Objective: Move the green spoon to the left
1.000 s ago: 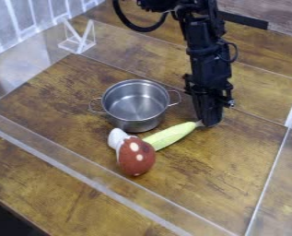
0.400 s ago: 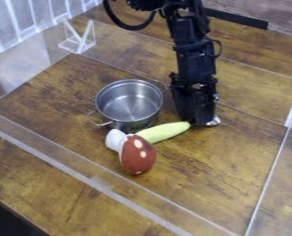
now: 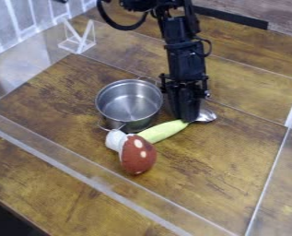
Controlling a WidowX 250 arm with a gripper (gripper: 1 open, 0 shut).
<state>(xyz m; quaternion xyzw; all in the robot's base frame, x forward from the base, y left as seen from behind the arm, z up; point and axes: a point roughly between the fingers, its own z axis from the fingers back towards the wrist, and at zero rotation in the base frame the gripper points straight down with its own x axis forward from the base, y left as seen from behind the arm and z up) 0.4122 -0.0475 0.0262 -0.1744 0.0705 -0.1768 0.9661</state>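
Note:
The green spoon (image 3: 163, 132) lies on the wooden table just right of the steel pot (image 3: 132, 102). Its pale handle points toward the toy mushroom (image 3: 134, 153), and its greyish bowl end (image 3: 206, 117) peeks out to the right of the arm. My gripper (image 3: 181, 114) points down onto the spoon's upper handle, right beside the pot's rim. Its dark fingers cover that part of the spoon. How far the jaws have closed on the handle does not show.
A clear plastic wall (image 3: 135, 198) fences the front and right of the table. A small clear stand (image 3: 76, 39) sits at the back left. The mushroom lies touching or nearly touching the spoon's handle tip.
My gripper has shifted left along the spoon, from its bowl end to the handle by the pot. Its jaws spread wide half a second ago and look narrower now. The spoon has barely moved.

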